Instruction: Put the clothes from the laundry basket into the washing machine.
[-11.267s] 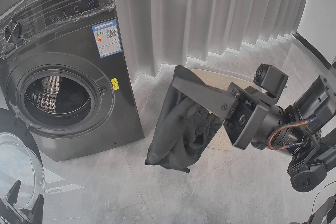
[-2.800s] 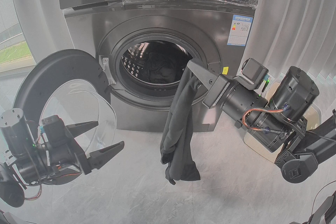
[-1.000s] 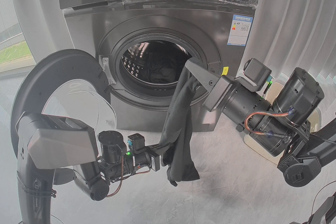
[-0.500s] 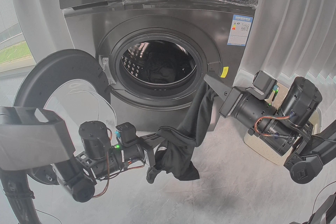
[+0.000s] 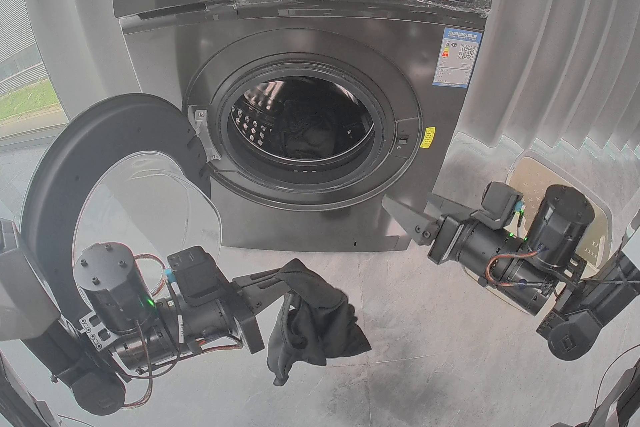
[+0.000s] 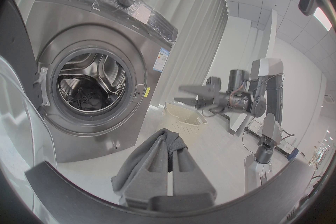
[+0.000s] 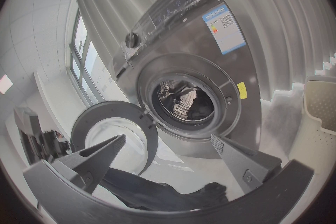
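Low before the washer (image 5: 167, 61), clothes (image 5: 303, 129) already inside, clamping a not-yet-loaded garment (image 5: 313, 321) in the left gripper (image 5: 277, 283), holding the right gripper (image 5: 407, 203) wide.

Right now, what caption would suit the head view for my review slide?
Left pincer holds a dark garment low before the open washing machine; right pincer hangs open, empty.

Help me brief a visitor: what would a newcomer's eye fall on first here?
The grey front-loading washing machine dominates, round door swung open leftward, dark laundry in its drum. Before it, the left gripper is shut on a bunched black garment; the right gripper hangs open.
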You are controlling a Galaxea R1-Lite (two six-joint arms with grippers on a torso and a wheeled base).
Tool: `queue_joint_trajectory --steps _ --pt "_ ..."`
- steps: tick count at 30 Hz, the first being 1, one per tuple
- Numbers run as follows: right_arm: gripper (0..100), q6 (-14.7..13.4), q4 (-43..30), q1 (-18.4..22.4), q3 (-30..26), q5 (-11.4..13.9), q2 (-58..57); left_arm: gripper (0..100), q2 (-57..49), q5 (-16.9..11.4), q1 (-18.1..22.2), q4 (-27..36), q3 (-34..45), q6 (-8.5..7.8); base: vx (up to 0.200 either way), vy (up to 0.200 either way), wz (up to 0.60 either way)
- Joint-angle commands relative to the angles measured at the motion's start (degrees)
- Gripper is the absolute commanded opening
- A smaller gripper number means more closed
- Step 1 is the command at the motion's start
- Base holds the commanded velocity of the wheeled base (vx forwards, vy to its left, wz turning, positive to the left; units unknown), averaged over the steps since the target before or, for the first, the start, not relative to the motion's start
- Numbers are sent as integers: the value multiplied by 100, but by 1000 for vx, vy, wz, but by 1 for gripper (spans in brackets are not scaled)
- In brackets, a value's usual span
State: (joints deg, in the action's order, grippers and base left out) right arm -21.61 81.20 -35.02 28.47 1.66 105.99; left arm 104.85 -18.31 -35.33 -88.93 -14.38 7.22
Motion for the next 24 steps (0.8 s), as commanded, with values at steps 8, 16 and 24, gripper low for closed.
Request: queue_joint_trajectory --steps 8,16,24 --pt "100 694 783 321 -465 10 871 0 -263 513 -44 -1 -346 34 0 0 0" --pt "100 720 783 321 -491 1 748 0 -580 1207 -123 -1 -530 34 0 0 0" --pt "100 799 783 189 -535 10 590 0 -633 1778 -132 7 -565 17 0 0 0"
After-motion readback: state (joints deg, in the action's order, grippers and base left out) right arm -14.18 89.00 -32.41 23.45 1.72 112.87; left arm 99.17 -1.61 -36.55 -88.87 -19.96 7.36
